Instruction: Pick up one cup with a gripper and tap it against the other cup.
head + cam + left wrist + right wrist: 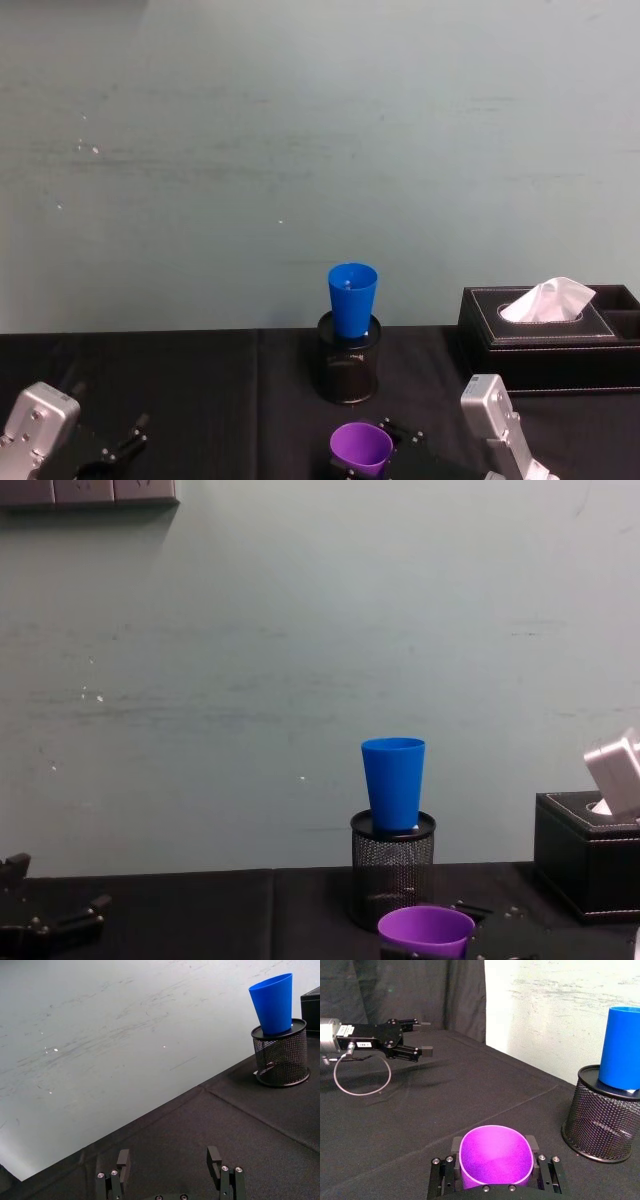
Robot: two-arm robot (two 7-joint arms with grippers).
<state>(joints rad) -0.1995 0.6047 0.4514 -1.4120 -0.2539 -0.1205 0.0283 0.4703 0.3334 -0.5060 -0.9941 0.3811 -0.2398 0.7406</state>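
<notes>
Your right gripper (492, 1143) has its jaws closed against both sides of the purple cup (495, 1160), mouth up between them; the blue cup (622, 1047) stands ahead of them, apart, perched on the mesh pen holder (600, 1120); the purple cup's base is cut off; your left gripper (168, 1160) hangs spread and empty over the black cloth (225, 1125), pale wall (100, 1020) behind.
</notes>
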